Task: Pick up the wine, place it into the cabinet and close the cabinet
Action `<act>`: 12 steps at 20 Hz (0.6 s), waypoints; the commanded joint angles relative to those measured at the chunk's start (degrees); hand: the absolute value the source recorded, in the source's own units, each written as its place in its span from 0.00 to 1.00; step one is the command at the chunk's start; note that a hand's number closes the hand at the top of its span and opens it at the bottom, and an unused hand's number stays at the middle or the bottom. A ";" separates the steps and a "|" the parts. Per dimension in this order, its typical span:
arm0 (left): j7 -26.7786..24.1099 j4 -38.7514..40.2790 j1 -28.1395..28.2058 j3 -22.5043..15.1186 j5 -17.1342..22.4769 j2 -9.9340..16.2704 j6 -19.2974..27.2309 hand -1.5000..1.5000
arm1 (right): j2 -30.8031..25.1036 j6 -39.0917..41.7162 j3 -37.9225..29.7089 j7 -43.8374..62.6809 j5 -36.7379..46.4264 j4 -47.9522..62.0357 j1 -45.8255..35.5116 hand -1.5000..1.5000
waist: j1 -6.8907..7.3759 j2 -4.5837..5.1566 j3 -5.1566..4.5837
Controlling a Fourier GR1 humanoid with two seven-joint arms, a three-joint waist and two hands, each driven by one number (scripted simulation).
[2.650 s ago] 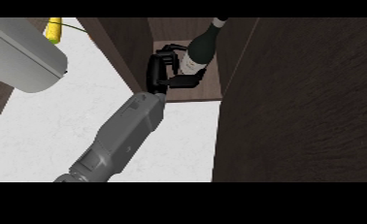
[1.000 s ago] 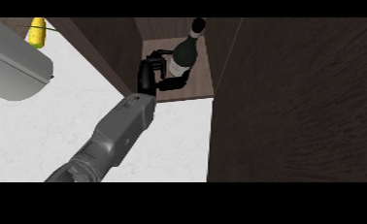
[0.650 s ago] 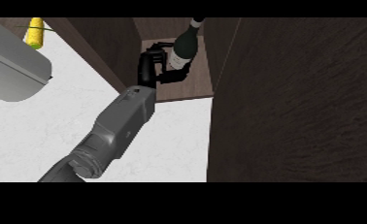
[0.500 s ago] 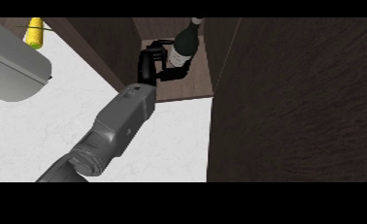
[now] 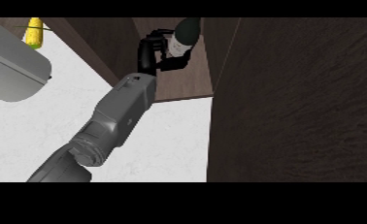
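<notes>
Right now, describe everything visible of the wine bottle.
The wine bottle is dark, glassy-looking, with a pale label on its body. Only part shows: its top runs out of the view's upper edge. It stands roughly upright, leaning slightly, inside the open dark wood cabinet, above the shelf's floor. A black robot hand curls round its lower body from the left, hiding part of it. Whether its base touches the shelf cannot be told.

wine (image 5: 182, 38) inside cabinet (image 5: 179, 85), hand (image 5: 152, 53) left
</notes>
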 commanded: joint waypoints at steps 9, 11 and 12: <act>-1.00 3.41 -2.02 0.94 -0.45 1.51 1.96 1.00 | 1.45 0.08 2.21 -0.42 2.04 -1.21 0.60 0.00 | -0.03 0.42 -0.02; 1.35 3.43 -4.13 -0.09 -1.62 3.16 3.88 1.00 | 0.83 0.04 1.83 0.38 0.65 -1.72 0.70 0.00 | -0.26 0.30 0.02; 1.88 3.44 -5.40 0.44 -1.14 1.35 6.13 1.00 | 0.47 -0.22 1.54 0.27 1.38 -0.10 -0.71 0.00 | -0.45 0.59 0.01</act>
